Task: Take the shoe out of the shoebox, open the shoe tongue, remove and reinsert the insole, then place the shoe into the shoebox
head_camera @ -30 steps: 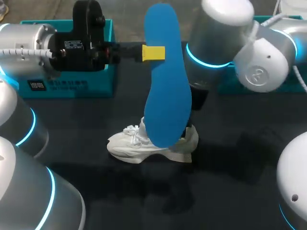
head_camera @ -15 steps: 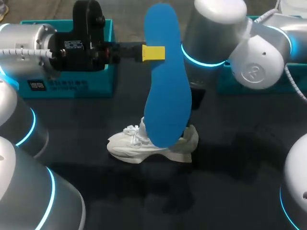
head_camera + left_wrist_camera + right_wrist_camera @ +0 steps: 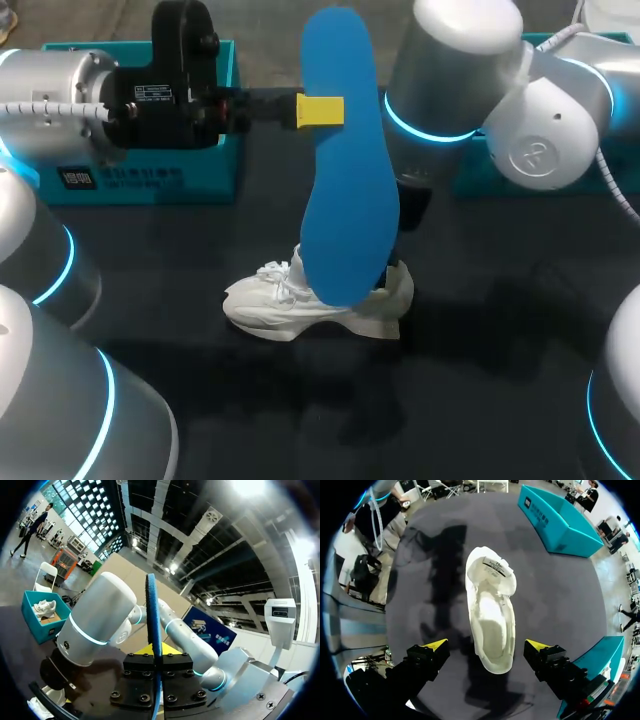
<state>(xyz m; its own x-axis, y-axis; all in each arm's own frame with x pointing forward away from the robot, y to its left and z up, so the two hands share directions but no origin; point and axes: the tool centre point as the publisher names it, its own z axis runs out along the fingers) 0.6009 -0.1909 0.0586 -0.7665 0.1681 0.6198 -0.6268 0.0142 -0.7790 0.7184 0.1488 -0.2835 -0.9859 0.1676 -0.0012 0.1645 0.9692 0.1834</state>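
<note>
- Head view: the left gripper (image 3: 322,110) comes in level from the left, its yellow-tipped fingers clamped across the upper part of the insole (image 3: 345,170).
- The insole is a flat, smooth, bright blue sheet with a rounded heel end and a broader rounded toe end. It hangs upright in the air, and its lower end overlaps the shoe (image 3: 320,305) from this camera's angle.
- The shoe is white, with a soft fabric upper, knotted laces towards its toe and a thick pale sole. It lies on the table (image 3: 500,330), toe to the left, outside any box.
- The table has a dark, matte top.
- The shoebox (image 3: 150,180) is teal, rectangular and open-topped (a printed panel shows on its front wall). It stands behind the left arm, well apart from the shoe.
- A second teal box (image 3: 470,170) stands behind the right arm's silver joint.
- Left wrist view: the insole (image 3: 152,610) shows edge-on as a thin blue blade rising out of the black jaw blocks of the left gripper (image 3: 156,662), which pinch it from both sides.
- Right wrist view: the right gripper (image 3: 486,645) hangs above the shoe (image 3: 492,615), looking straight down into it. Its fingers are spread wide to either side of the heel and touch nothing.
- The shoe's mouth gapes, the tongue is folded forward with its label showing, and the pale inner bed is exposed.
</note>
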